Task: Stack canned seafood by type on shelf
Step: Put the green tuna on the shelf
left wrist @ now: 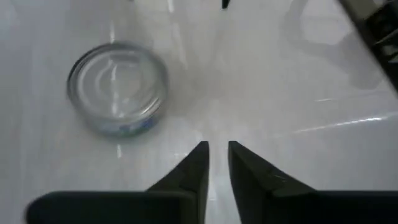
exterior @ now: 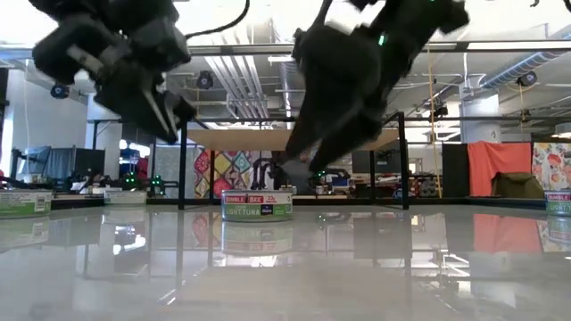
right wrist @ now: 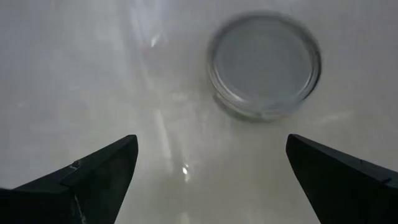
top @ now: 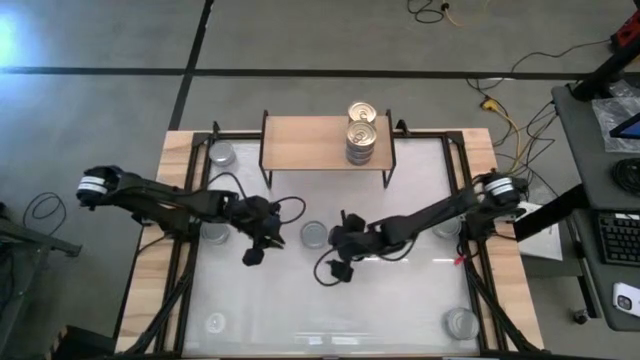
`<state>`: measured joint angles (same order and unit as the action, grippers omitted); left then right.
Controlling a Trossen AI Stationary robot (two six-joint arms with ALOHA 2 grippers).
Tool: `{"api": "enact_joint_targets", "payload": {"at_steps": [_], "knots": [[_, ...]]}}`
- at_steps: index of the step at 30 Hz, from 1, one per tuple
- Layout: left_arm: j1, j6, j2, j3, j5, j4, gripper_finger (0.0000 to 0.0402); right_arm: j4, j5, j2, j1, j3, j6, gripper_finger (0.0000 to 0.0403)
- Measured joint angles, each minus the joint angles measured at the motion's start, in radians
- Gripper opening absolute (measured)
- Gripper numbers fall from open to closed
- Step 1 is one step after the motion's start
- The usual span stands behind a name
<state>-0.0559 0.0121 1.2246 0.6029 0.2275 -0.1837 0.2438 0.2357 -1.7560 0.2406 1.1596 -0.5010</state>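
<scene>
The shelf [top: 325,140] stands at the table's far middle, with gold-topped tins [top: 361,134] stacked on its right part. A silver-topped tin [top: 314,235] rests on its base at the table's middle, labelled side toward the low view [exterior: 257,205]. My left gripper [top: 255,250] hovers to its left, fingers [left wrist: 217,155] a narrow slit apart, the tin [left wrist: 118,87] ahead of them. My right gripper [top: 335,265] hovers just near-right of the tin, wide open [right wrist: 211,143], with the tin [right wrist: 264,65] beyond its fingertips. Both grippers slant down, above the table [exterior: 169,120] [exterior: 299,165].
More silver-topped tins sit around the table: far left [top: 222,154], left under my left arm [top: 214,232], right [top: 447,225], near left [top: 213,323] and near right [top: 461,322]. The shelf's left half is bare wood. Black frame rails [top: 190,250] run along the table's sides.
</scene>
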Motion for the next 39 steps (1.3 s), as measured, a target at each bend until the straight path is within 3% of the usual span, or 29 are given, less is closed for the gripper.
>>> {"api": "enact_joint_targets", "payload": {"at_steps": [5,12,21,26,32,39], "knots": [[0.0,-0.006,0.025,-0.103,-0.087,0.103,0.012,0.002,0.003,-0.068,-0.02,0.024,-0.005,0.04],[0.0,-0.022,0.076,-0.25,-0.089,0.428,0.022,0.011,0.064,-0.1,-0.074,0.03,0.028,0.04],[0.001,-0.033,0.278,-0.31,-0.09,0.732,0.0308,0.059,0.08,-0.099,-0.125,0.03,0.056,0.04],[0.003,-0.032,0.41,-0.303,-0.11,0.895,0.0327,0.158,0.08,-0.1,-0.151,0.025,0.047,0.04],[0.012,-0.009,0.52,-0.303,-0.155,1.054,0.0323,0.051,0.081,-0.128,-0.181,0.015,0.045,0.04],[0.036,0.036,0.558,-0.307,-0.158,1.082,0.0322,0.006,0.078,-0.171,-0.197,0.014,0.065,0.04]]}}
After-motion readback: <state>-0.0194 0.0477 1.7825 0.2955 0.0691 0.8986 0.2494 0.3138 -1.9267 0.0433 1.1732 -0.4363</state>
